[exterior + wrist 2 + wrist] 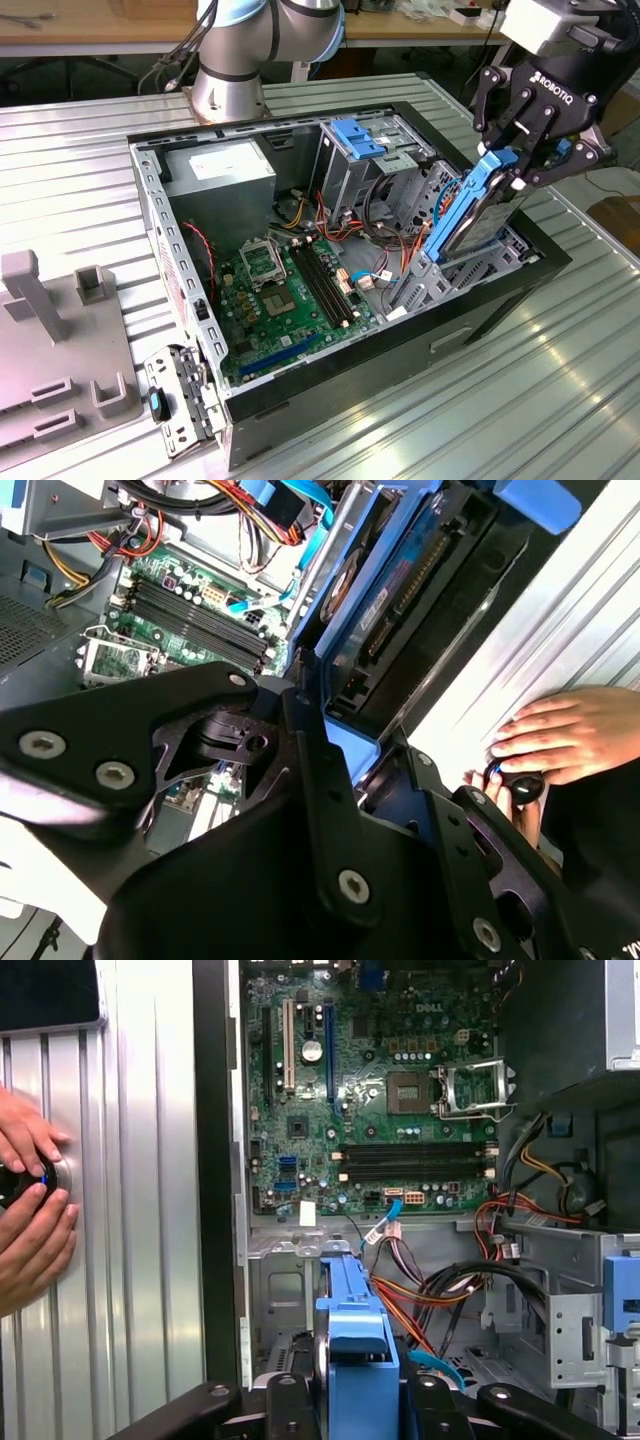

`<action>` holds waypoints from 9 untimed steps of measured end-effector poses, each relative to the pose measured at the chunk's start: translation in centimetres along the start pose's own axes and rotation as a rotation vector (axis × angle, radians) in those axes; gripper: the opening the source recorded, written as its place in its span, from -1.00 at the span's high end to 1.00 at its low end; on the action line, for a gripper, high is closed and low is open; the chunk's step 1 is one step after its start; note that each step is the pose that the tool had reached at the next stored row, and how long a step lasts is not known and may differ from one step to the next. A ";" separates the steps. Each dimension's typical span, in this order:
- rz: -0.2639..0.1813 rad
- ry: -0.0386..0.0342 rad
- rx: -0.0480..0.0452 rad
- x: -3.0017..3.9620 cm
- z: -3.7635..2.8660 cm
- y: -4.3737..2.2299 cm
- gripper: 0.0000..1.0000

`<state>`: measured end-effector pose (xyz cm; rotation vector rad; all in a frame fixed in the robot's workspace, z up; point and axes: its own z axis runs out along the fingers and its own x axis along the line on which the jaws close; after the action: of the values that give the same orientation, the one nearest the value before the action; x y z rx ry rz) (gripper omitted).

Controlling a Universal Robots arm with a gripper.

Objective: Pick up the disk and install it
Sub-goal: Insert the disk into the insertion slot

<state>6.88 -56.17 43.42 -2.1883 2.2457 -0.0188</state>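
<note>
**Robot arm holds drive in open computer**

The gripper (515, 170) of a single robot arm has its fingers clamped on the upper blue rail of the disk (470, 215), carrying it on edge and tilted over the open computer case (150, 200) at the exterior view's right. The lower end of the disk dips into the drive bay (430, 270) at that end of the case. Its top leans out toward the case wall, an angle that looks chosen to feed the drive between the bay's metal guides rather than drop it flat.

In the second wrist view the disk (400, 580) slants away from the gripper (355, 750) with its connector edge showing. In the first wrist view its blue rail (355, 1330) stands straight up from the fingers (430, 1395).

The case lies on its side on the ribbed metal desk (80, 140), so the motherboard (285, 300) faces up and the bays open from above. A blue bracket (355, 137) sits on the grey cage at the far side, beside the power supply (220, 170).

A person's hands (30, 1210) rest on a small dark round device (25, 1178) on the desk just outside the case, probably a controller.

White lettering runs across the gripper body, and a label sits on the power supply.
</note>
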 end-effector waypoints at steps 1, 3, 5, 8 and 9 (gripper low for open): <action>0.000 0.0003 -0.0001 0.00 0.10 0.00 0.25; 0.000 0.0001 -0.0001 0.00 0.27 0.00 0.25; 0.000 -0.0001 0.0001 0.00 0.31 -0.01 0.25; 0.000 -0.0015 -0.0004 0.01 0.11 -0.04 0.25; 0.000 -0.0015 -0.0005 0.00 0.00 -0.05 0.25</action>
<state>6.92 -56.17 43.41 -2.1881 2.2448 -0.0166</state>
